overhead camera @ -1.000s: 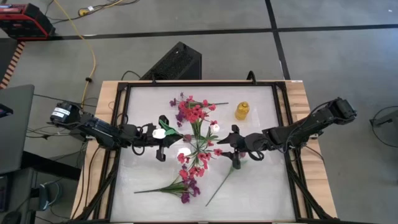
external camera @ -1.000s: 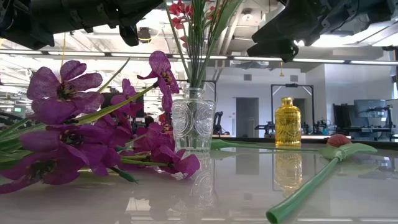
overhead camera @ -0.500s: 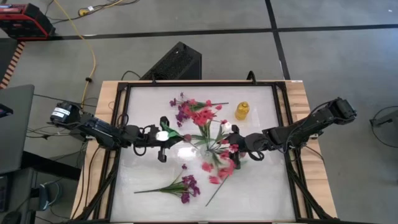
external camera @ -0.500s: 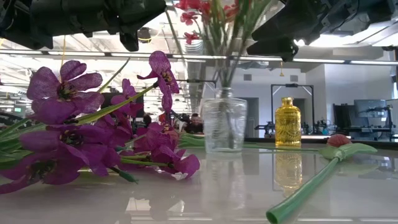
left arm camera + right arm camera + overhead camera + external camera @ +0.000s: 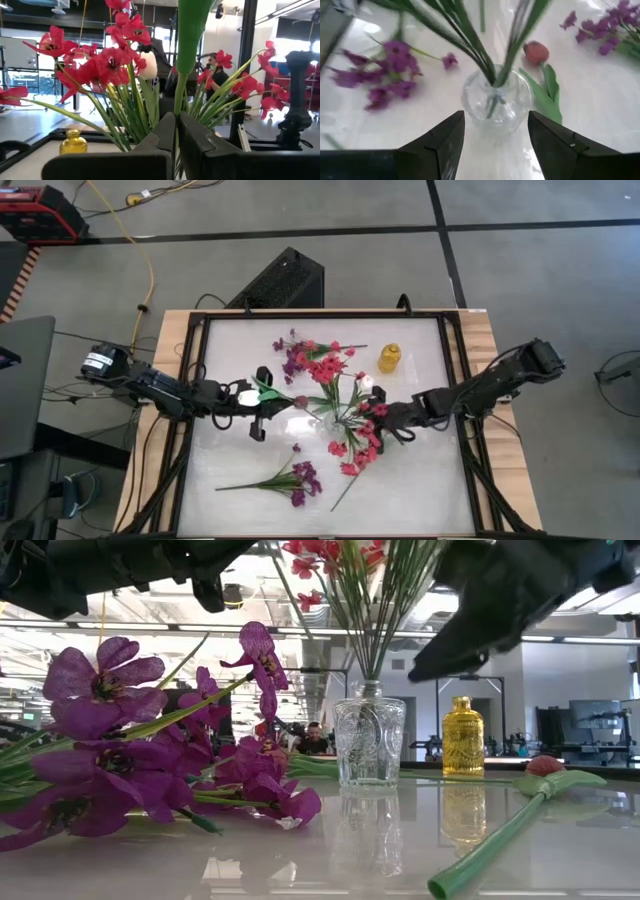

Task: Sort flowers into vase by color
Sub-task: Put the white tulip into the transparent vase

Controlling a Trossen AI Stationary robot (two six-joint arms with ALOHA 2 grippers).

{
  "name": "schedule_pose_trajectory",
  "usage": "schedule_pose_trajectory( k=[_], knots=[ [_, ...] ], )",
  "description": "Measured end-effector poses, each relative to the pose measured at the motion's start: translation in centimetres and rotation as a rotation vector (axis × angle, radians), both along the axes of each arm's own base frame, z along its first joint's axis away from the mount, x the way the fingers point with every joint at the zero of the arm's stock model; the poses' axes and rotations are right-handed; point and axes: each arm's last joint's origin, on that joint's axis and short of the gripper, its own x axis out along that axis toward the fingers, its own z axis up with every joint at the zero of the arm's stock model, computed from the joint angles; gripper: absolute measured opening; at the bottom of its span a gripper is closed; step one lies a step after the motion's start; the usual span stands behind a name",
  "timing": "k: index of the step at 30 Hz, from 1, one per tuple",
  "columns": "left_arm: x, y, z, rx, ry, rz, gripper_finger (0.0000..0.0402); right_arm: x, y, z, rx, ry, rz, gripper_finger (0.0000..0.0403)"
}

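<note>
Gripping a thin green flower stalk [image 5: 189, 45] between closed fingers, the left claw [image 5: 255, 402] hovers just left of the clear cut-glass vase [image 5: 369, 741] at the white table's [image 5: 420, 480] centre. Opposite, the right claw [image 5: 385, 418] is spread wide and empty, its fingers [image 5: 437, 145] flanking the vase. Red-pink blossoms [image 5: 355, 445] fill that vase. A purple cluster [image 5: 300, 478] and a maroon tulip bud [image 5: 544, 766] lie on the table, near a small amber glass bottle [image 5: 389, 358].
</note>
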Motion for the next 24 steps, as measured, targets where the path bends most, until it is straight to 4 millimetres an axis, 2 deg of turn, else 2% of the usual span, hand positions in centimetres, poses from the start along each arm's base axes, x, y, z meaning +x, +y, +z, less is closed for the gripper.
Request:
schedule_pose_trajectory(
  k=[4, 9, 15, 24],
  knots=[
    [0.2, 0.0, -0.2, -0.007, 0.001, -0.002, 0.0000, 1.2, -0.3, -1.6, -0.024, 0.006, -0.021, 0.0244],
    [1.4, -0.3, 0.3, 0.013, -0.011, -0.013, 0.0000, 2.2, -0.4, -2.6, -0.020, -0.016, -0.034, 0.0244],
    [3.1, -0.7, -0.1, 0.065, 0.025, -0.025, 0.0000, 2.5, -0.3, -2.9, -0.017, -0.027, -0.034, 0.0244],
    [3.3, 0.1, -0.2, 0.062, 0.020, 0.008, 0.0000, 2.5, -0.3, -2.8, -0.022, -0.034, -0.024, 0.0244]
  ],
)
